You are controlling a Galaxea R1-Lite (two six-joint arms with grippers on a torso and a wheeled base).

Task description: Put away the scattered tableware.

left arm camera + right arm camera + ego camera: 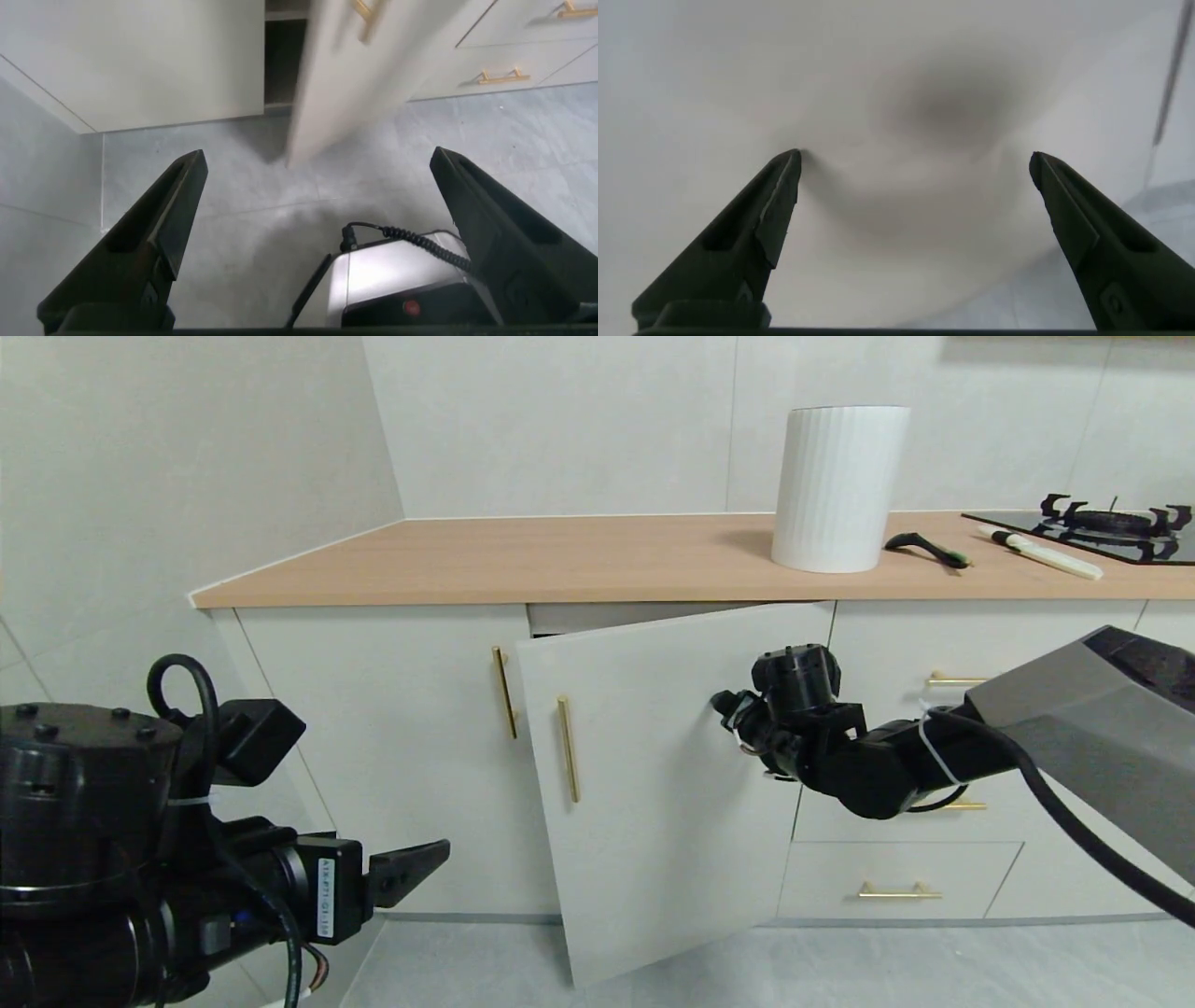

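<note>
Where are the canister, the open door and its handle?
Canister [838,490]: head view, middle of its ribbed side.
Open door [653,821]: head view, bare front panel.
Handle [568,749]: head view, middle of the gold bar.

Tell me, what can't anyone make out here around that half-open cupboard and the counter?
- Cupboard inside: head view, the open door covers it; left wrist view, too dark.
- White container: head view, its tall wall hides any contents.
- Stove: head view, cut by the right edge.

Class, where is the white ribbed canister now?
Head view: the white ribbed canister stands on the wooden countertop, right of centre, left of a black-and-green utensil.
</note>
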